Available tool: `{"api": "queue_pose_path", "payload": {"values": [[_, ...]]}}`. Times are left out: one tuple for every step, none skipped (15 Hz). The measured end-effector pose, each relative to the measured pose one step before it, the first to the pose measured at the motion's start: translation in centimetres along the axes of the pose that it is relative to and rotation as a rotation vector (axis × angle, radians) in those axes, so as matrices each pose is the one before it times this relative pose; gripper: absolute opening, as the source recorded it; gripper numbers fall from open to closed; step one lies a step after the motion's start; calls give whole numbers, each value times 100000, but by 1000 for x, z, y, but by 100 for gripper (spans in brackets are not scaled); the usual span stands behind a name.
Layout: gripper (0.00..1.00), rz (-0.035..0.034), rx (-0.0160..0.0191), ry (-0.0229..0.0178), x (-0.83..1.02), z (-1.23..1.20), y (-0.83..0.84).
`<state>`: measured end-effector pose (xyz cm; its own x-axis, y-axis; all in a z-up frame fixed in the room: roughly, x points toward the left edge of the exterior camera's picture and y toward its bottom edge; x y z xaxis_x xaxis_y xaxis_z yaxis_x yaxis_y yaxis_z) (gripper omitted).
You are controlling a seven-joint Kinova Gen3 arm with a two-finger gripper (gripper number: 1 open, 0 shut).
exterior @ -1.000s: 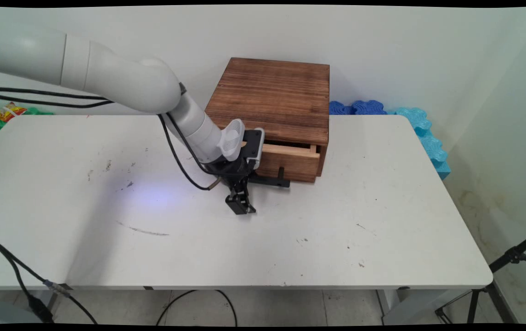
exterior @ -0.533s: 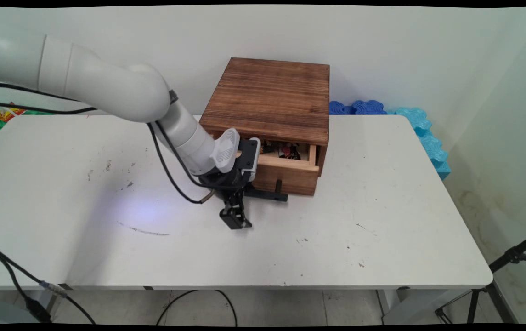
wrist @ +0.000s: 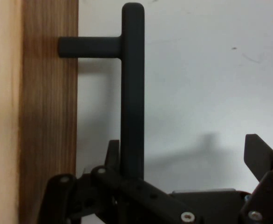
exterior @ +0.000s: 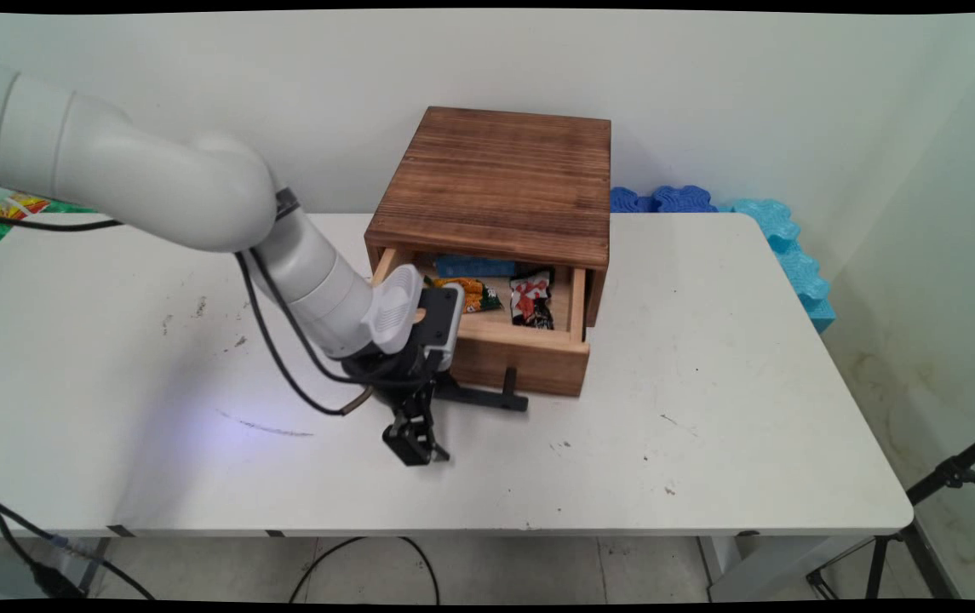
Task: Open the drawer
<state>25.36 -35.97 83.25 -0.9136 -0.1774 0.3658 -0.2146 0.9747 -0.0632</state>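
The black handle bar stands off the drawer front on short posts, leaving a gap behind it. The gripper is hooked there: one finger sits behind the bar, the other is well clear, so the fingers are spread, not pinching. The drawer of the wooden box is pulled out, exposing snack packets. The box rests on the white table near the wall.
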Motion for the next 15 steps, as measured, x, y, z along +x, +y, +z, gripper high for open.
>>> {"api": "queue_pose_path", "payload": {"values": [[100, -120, -669, 93, -63, -157, 579], [100, -109, -587, 97, -64, -126, 514], [100, -93, -738, 137, -52, -133, 594], [100, -26, -736, 124, -32, -123, 570], [100, -64, -639, 147, -19, -102, 482], [100, -19, -735, 147, -8, -98, 550], [100, -8, -706, 127, -4, -82, 527], [100, 19, -601, 132, 17, -53, 430], [100, 26, -674, 127, 11, -56, 492], [100, -11, -624, 151, 1, -62, 463], [100, 26, -488, 111, 11, -45, 375], [100, 8, -321, 67, 6, -26, 236], [100, 12, -476, 96, 5, -39, 344], [100, 15, -530, 66, 1, -40, 382], [100, 17, -510, 42, -4, -32, 360]]}}
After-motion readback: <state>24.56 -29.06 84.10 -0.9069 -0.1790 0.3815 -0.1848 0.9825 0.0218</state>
